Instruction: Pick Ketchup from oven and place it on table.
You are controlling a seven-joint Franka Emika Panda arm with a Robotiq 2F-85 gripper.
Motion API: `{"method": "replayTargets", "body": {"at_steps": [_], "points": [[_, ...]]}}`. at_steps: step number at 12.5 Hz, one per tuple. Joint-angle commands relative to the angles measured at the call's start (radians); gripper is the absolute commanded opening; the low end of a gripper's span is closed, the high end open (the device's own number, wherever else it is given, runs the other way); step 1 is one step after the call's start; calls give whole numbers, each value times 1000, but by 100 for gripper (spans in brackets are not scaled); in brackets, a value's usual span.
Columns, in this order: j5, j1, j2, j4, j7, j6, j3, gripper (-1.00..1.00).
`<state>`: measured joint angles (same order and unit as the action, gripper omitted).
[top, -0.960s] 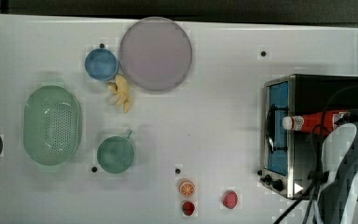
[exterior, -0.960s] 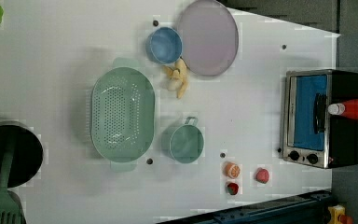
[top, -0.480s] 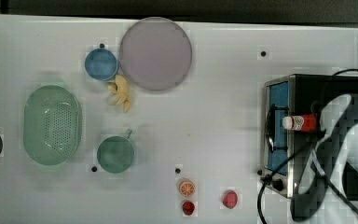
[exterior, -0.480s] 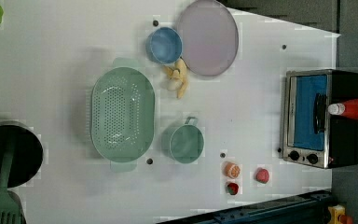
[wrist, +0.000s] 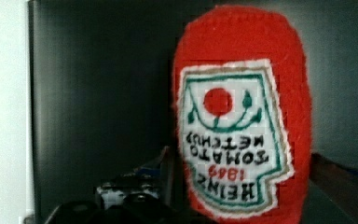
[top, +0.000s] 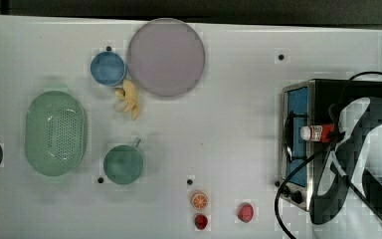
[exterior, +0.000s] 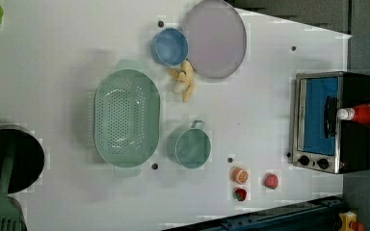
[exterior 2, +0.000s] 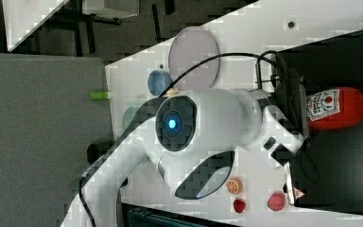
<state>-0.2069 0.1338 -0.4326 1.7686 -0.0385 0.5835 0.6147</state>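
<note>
Atop the oven [top: 323,89], ketchup [wrist: 242,121] lies between the spread gripper [wrist: 242,186] fingers

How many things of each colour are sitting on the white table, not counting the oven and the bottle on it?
Green: 4, the oval green colander, the round green cup, the green spatula at the dark pan and the bright green thing in the far left corner.
Blue: 1, the small blue bowl.
Purple: 1, the big lilac plate.
Yellow: 1, the yellow banana bunch.
Red or orange: 3, the small round fruit toys.
Total: 10.

Bright even light, blocky pixelation — soft wrist close-up
</note>
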Motion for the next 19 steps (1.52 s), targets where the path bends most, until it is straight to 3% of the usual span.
{"method": "replayTargets", "body": {"at_steps": [1, 2, 5, 11, 13, 19], "points": [[-8, 26, -16, -13, 33, 10, 9, 100], [-8, 27, -17, -10, 33, 11, 8, 91], [-10, 25, -15, -10, 33, 14, 7, 24], [24, -7, 50, -107, 82, -14, 6, 24], [68, -54, 91, -152, 136, -93, 0, 24], [76, -232, 234, -193, 140, -394, -90, 24]]}}
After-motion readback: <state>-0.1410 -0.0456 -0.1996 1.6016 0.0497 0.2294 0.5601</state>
